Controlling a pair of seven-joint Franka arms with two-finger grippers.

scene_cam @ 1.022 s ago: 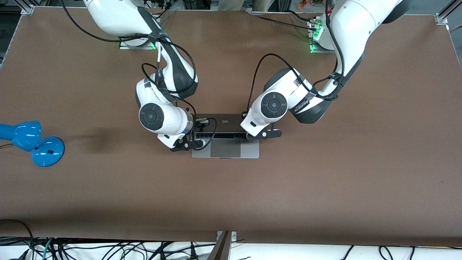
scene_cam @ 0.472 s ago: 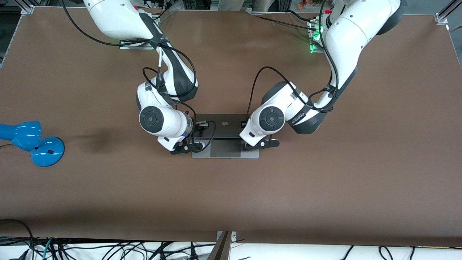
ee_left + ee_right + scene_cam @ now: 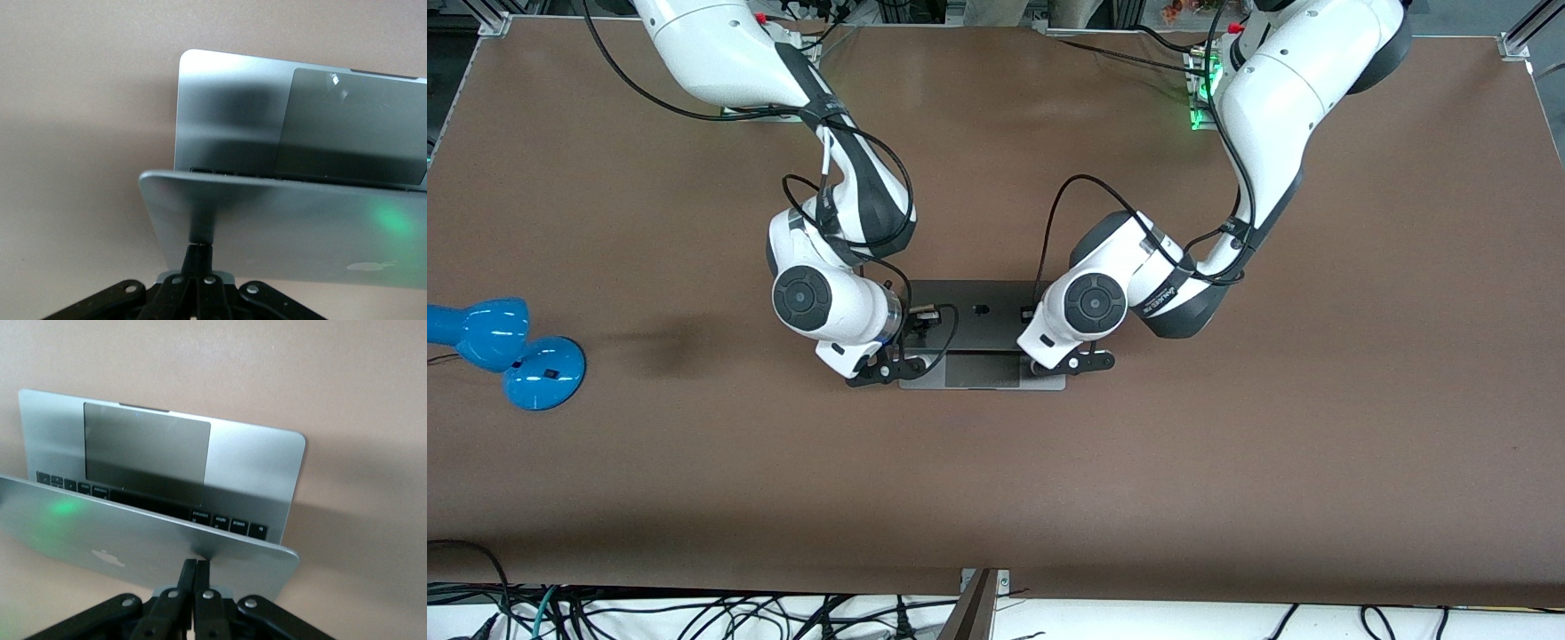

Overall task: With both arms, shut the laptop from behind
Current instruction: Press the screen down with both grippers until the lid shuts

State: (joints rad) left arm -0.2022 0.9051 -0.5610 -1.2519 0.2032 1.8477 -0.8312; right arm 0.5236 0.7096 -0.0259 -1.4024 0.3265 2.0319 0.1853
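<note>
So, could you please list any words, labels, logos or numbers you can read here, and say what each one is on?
Apple logo, no words: on the lid of the laptop.
Key legends along the bottom row of the keyboard: too blurred to read.
Black strip with white lettering on the left arm: too small to read.
Blue lamp: no text visible.

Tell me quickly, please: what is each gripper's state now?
Left gripper: shut, fingertips against the laptop lid, holding nothing.
Right gripper: shut, fingertips against the lid too.

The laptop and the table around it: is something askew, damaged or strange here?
Nothing stands out. The laptop lies square and half-closed, the left gripper and right gripper both shut, pressing on its lid. A blue lamp lies apart.
</note>
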